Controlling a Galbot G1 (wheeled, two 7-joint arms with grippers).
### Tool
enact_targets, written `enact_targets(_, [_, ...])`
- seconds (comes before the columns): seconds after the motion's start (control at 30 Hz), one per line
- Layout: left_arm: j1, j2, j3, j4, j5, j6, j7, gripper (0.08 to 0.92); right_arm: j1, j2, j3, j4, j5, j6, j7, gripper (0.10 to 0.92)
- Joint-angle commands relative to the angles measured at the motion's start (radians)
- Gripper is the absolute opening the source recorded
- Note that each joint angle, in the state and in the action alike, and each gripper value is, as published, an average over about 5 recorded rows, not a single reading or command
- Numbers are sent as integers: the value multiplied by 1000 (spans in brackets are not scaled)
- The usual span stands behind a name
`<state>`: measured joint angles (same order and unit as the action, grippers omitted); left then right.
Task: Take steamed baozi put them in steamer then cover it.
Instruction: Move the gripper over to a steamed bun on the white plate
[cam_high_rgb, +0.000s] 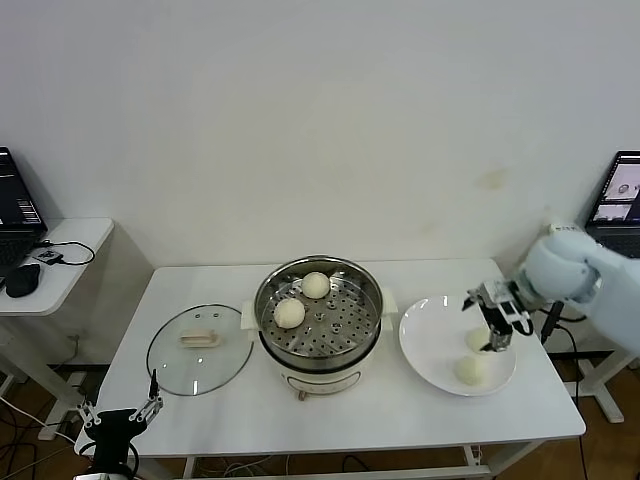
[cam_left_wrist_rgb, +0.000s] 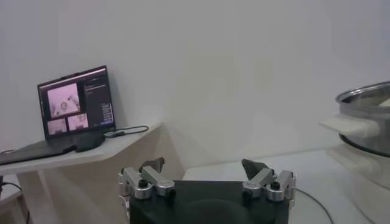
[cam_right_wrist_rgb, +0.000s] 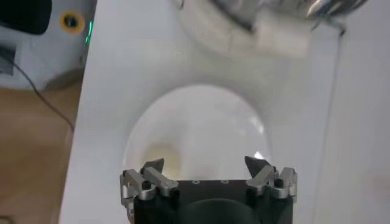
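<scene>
Our right pincer (cam_high_rgb: 494, 322) hangs spread wide over the white plate (cam_high_rgb: 428, 345) on the right of the bench (cam_high_rgb: 240, 410), with nothing between its fingers; in the right wrist view both fingertips stand well apart above the plate. Our left pincer (cam_high_rgb: 118, 417) is parked low off the bench's near-left corner, its fingers likewise apart and empty.

Working from the biggest thing down: the bench carries everything. At its middle sits the steamer (cam_high_rgb: 318, 318), one steel pot on its pale base, uncovered, with the perforated tray showing. To its left the cover (cam_high_rgb: 199, 349) lies flat on the bench, one glass lid, handle up, just beside the steamer. To its right is the single plate.

We count four steamed baozi in all. Two rest on the steamer's tray: one toward the back (cam_high_rgb: 315, 285) and one toward the left (cam_high_rgb: 290, 313), near each other but apart. Two lie on the plate: one under the right pincer (cam_high_rgb: 477, 339) and one nearer the front rim (cam_high_rgb: 468, 370).

So we judge the job about half done: two buns are in, two are left to carry over, and the covering has not begun.
</scene>
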<state>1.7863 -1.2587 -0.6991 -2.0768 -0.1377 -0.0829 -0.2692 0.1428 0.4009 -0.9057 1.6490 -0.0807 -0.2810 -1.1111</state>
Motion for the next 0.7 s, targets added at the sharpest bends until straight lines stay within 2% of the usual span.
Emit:
enact_targets(0.03, [-2, 1, 1, 1, 4, 5, 1, 823, -362, -15, 254, -91, -132, 35, 6, 823])
enact_targets(0.27, [-1, 0, -4, 0, 5, 8, 1, 823, -397, 59, 280, -180, -145, 39, 35, 823])
enact_targets(0.7, [-7, 0, -8, 7, 3, 10, 2, 823, -394, 157, 263, -247, -146, 32, 58, 812])
